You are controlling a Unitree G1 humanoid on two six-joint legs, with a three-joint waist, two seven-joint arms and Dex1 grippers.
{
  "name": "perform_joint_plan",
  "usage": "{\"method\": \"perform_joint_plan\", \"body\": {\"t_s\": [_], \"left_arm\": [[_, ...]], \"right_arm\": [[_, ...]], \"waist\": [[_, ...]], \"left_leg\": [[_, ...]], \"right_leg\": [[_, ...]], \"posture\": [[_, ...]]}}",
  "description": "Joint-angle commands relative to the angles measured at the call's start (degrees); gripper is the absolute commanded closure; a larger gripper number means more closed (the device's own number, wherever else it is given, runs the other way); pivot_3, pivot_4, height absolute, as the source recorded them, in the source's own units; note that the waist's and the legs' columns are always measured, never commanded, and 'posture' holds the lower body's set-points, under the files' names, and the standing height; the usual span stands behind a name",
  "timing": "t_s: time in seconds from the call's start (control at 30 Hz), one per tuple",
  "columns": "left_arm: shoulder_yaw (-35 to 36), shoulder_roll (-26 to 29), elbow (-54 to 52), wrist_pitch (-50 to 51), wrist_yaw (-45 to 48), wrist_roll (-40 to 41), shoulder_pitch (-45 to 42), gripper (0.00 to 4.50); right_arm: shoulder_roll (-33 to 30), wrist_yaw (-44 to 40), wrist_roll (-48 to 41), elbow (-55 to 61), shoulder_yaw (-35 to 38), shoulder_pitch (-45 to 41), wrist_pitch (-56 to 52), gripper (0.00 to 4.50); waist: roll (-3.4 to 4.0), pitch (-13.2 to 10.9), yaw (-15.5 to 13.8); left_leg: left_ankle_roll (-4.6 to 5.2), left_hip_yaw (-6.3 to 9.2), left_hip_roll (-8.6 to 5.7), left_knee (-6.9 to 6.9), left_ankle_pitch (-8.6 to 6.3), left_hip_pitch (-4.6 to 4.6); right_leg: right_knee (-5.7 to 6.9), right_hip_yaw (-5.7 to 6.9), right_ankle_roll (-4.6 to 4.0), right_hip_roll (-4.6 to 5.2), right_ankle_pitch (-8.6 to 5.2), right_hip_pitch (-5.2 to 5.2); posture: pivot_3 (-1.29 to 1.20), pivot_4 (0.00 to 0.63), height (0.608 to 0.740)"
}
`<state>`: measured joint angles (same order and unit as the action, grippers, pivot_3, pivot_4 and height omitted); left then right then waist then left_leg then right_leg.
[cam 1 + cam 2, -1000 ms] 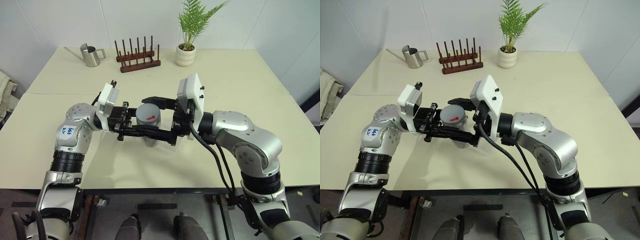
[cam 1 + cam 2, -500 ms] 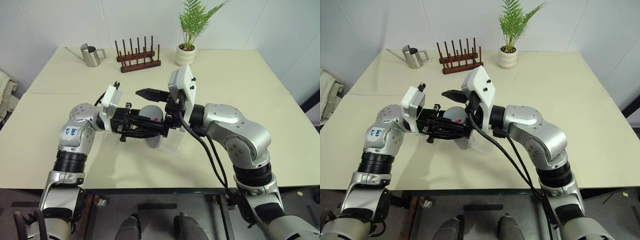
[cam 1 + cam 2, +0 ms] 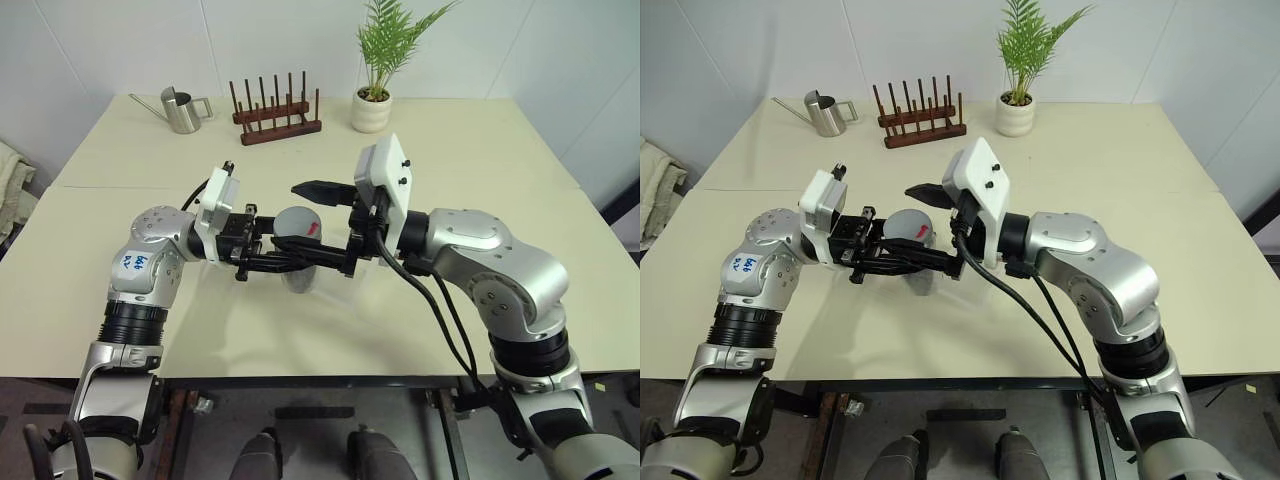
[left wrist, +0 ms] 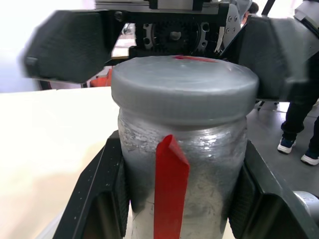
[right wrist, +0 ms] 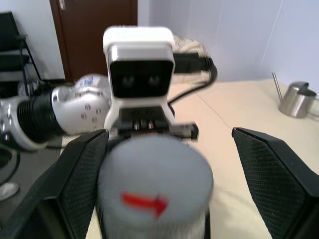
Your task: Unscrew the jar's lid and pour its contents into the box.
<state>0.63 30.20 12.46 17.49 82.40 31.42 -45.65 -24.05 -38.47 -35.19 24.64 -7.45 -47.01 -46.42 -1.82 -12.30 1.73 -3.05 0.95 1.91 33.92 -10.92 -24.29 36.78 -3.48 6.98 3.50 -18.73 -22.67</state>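
Note:
The jar (image 4: 209,169), silvery with a red label strip, stands upright above the table, and my left gripper (image 3: 293,258) is shut on its body from the left. Its grey lid (image 3: 297,222) with a small red mark sits on top. My right gripper (image 3: 314,230) comes in from the right and is open, with one finger (image 5: 75,184) close beside the lid (image 5: 154,184) and the other finger (image 5: 279,174) well apart from it. The contents are hidden inside the jar. A faint clear edge of the box (image 3: 362,290) shows on the table under the grippers.
At the table's far side stand a steel watering can (image 3: 180,110), a wooden peg rack (image 3: 277,112) and a potted fern (image 3: 372,105). A seam (image 3: 110,186) runs across the tabletop behind my arms.
My right gripper swung in to the left over the jar half a second ago and has come back to the right. The left gripper has kept its hold on the jar.

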Motion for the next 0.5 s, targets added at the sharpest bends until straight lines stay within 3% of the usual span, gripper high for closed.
{"method": "perform_joint_plan", "body": {"t_s": [0.03, 0.5], "left_arm": [[1.93, 1.47, -2.16, -0.69, 1.28, 1.58, 0.23, 2.5], [2.24, 1.14, 1.07, -2.6, 1.46, 0.45, -0.78, 2.5]], "right_arm": [[-3.8, 1.78, 0.62, 0.11, 5.31, 1.19, -1.21, 0.34], [-11.14, 3.27, -4.02, 5.95, 10.63, 4.33, -6.51, 0.34]], "waist": [[0.0, 0.0, 0.02], [0.02, -0.02, 0.0]], "left_leg": [[0.0, 0.0, 0.0, 0.0, 0.0, 0.0], [0.03, -0.01, 0.01, -0.01, -0.02, -0.01]], "right_leg": [[-0.01, 0.0, 0.0, 0.0, 0.0, 0.0], [-0.03, -0.01, -0.03, -0.01, -0.02, 0.0]], "posture": [[0.0, 0.15, 0.74], [0.0, 0.15, 0.74]]}}
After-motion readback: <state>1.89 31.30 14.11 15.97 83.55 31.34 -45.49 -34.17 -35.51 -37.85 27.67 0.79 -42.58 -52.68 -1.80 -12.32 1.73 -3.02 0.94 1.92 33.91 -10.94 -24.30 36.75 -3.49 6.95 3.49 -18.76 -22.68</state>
